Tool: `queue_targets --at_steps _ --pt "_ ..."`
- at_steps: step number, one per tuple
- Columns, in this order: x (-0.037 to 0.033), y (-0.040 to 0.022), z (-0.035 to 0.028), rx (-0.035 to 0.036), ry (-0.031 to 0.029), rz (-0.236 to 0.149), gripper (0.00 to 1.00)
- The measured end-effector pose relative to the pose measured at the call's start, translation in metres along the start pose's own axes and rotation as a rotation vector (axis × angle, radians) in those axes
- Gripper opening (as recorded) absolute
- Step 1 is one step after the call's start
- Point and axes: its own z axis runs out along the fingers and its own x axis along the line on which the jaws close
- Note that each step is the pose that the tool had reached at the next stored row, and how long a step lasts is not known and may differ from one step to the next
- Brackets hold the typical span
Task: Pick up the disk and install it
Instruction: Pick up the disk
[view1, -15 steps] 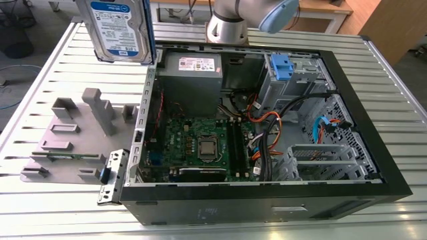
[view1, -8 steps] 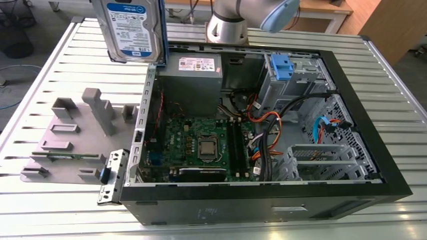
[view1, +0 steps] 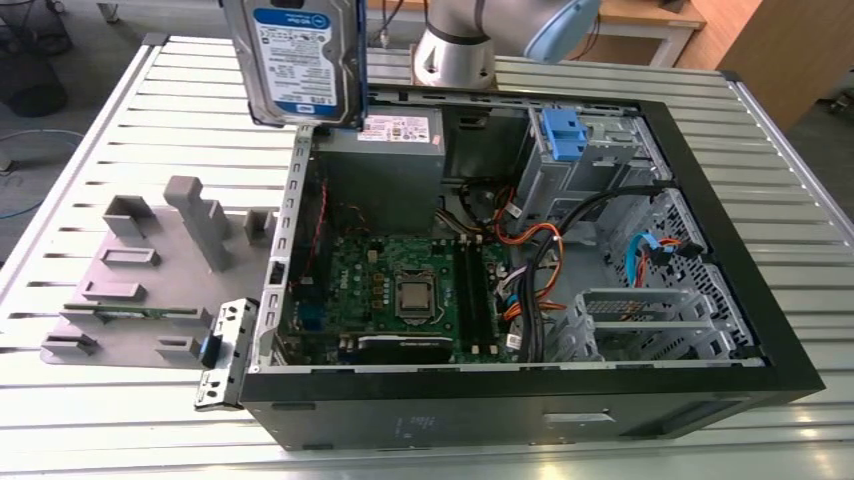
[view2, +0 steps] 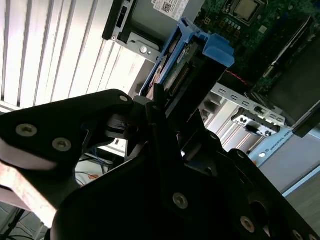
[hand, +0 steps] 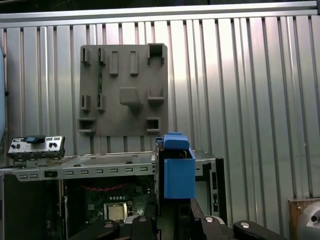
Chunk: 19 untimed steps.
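I have the disk (view1: 300, 55) upright in the air over the open case's (view1: 467, 410) corner edge, fingers (view2: 161, 120) pinching its blue-railed end, drive cage (view1: 594, 165) well apart

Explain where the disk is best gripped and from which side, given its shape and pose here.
Probably at one short end, pinching across its thin body from above. The disk hangs upright above a corner of the case; the gripper holds it so in the second wrist view, leaving its lower end free.
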Motion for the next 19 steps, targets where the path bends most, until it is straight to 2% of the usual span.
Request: queue_targets --at_steps 19 --pt "-0.0052 -0.0703 -0.0027 -0.0006 0.0001 0.0 0.35"
